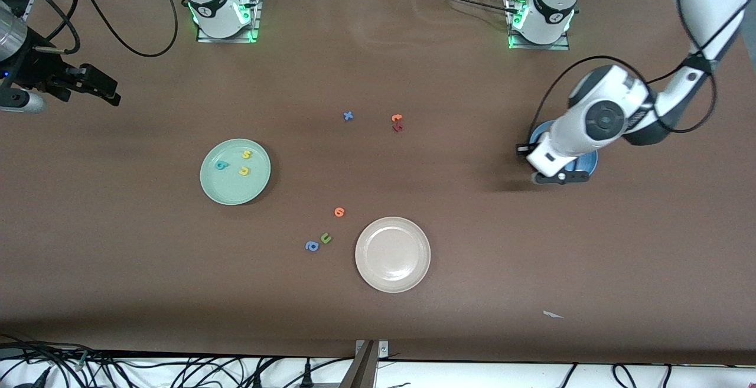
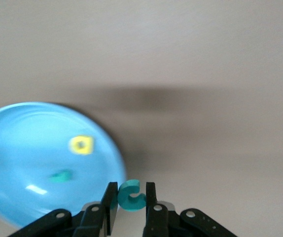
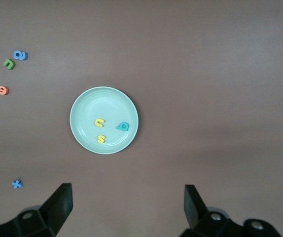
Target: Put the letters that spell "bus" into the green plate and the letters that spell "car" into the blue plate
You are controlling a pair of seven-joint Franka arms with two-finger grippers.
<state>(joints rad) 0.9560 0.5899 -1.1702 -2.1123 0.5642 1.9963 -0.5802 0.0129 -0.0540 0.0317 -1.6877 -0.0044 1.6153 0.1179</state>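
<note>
Holding the teal "c" (image 2: 130, 194) clamped in our left tool (image 2: 130, 207), we are centering over the blue plate (image 2: 18, 163) before releasing; right tool (image 3: 126, 207) waiting, spread apart.

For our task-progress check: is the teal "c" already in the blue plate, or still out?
Out. The teal "c" is pinched in the left gripper, just off the blue plate's rim.

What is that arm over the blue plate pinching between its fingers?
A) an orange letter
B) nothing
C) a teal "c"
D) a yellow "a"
C: the left wrist view shows the left gripper shut on the teal "c" beside the blue plate, where a yellow letter already lies.
</note>
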